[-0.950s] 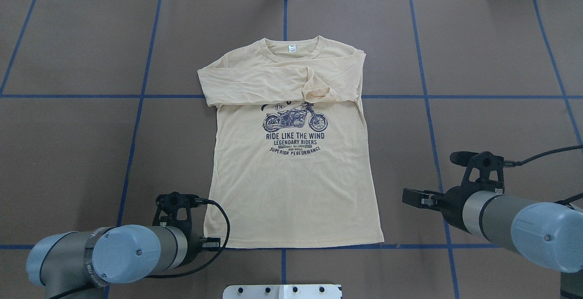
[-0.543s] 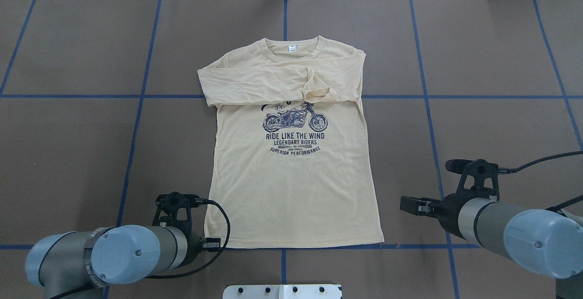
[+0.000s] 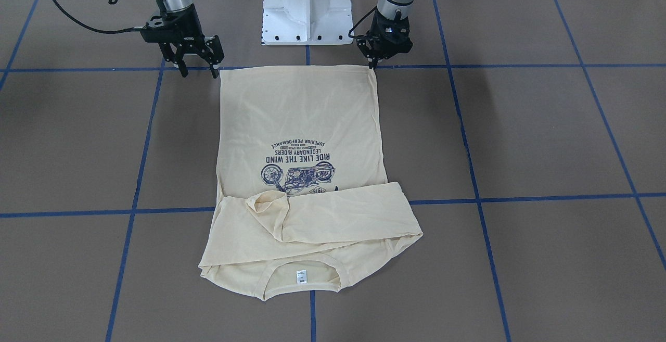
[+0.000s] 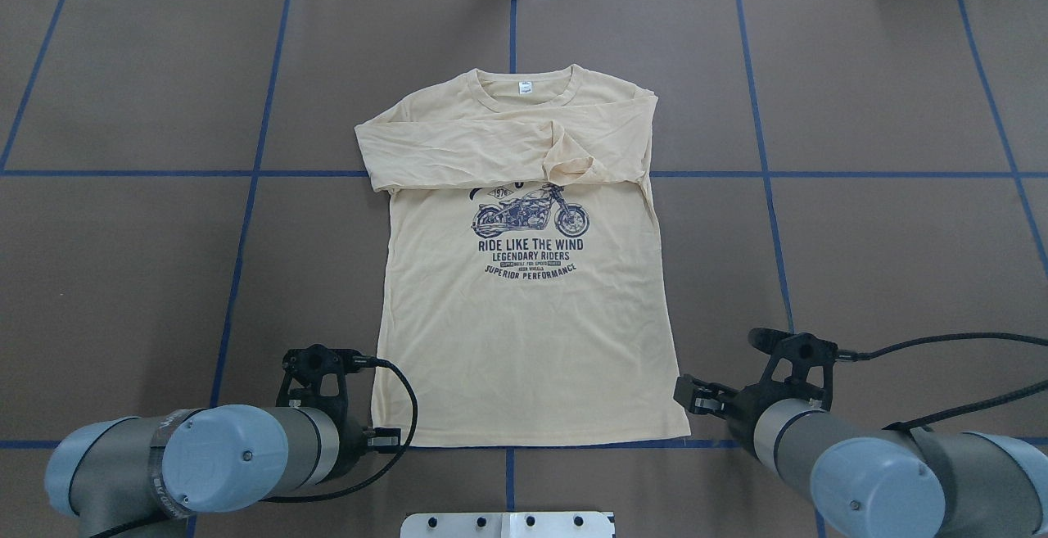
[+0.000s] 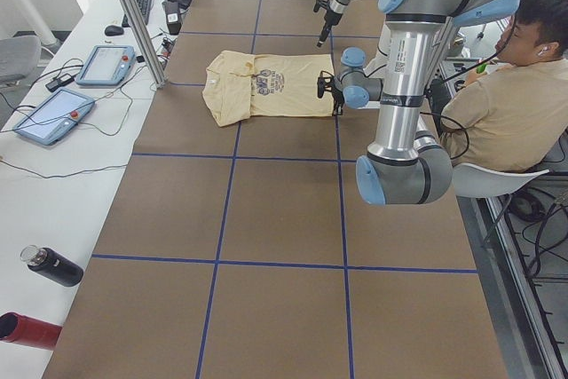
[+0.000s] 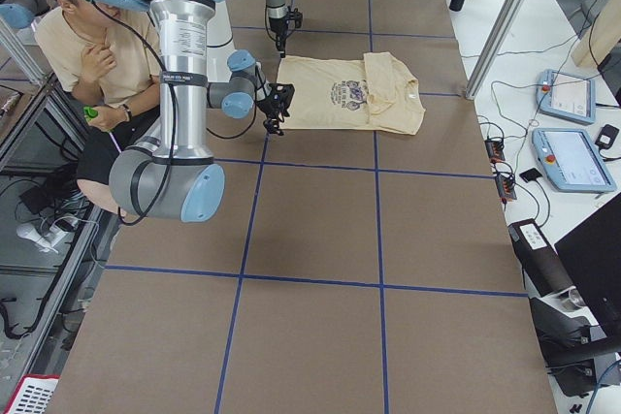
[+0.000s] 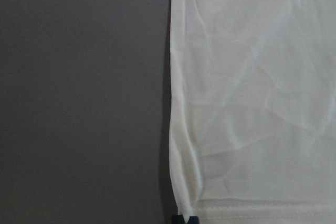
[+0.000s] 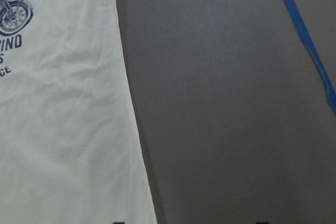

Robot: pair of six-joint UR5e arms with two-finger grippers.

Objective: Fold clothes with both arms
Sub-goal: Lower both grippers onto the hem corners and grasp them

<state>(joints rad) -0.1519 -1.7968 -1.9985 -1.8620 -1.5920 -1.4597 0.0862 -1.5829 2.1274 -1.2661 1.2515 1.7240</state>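
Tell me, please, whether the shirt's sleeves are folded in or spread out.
Folded in: the sleeves lie across the T-shirt, partly covering its print.

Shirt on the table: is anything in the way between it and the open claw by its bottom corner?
Nothing visible. The right claw hangs open just beside the shirt at its hem corner, with only bare table between them.

Overhead camera looking forward and down across the tabletop (image 4: 123, 276), front camera facing back steeply, end cameras looking along it, wrist cameras viewing close, all sharing the shirt (image 4: 524, 333).
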